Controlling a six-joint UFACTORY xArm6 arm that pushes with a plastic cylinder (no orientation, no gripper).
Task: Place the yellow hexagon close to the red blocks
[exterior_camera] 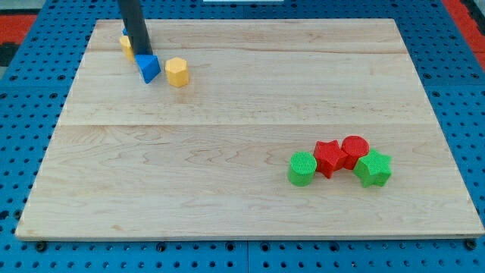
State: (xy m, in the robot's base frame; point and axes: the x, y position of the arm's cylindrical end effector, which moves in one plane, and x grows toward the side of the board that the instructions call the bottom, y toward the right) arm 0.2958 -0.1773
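Note:
The yellow hexagon (176, 72) lies near the view's top left on the wooden board (227, 174). The red star (329, 158) and the red cylinder (355, 149) sit together at the lower right, far from the hexagon. My tip (142, 54) stands at the top left, just above and touching or nearly touching the blue triangle (148, 67), which lies left of the hexagon. The tip is about a block's width to the left of the hexagon.
A second yellow block (126, 45) is partly hidden behind the rod, with a sliver of blue behind it. A green cylinder (301, 168) sits left of the red star; a green star (373, 167) sits right of the red cylinder.

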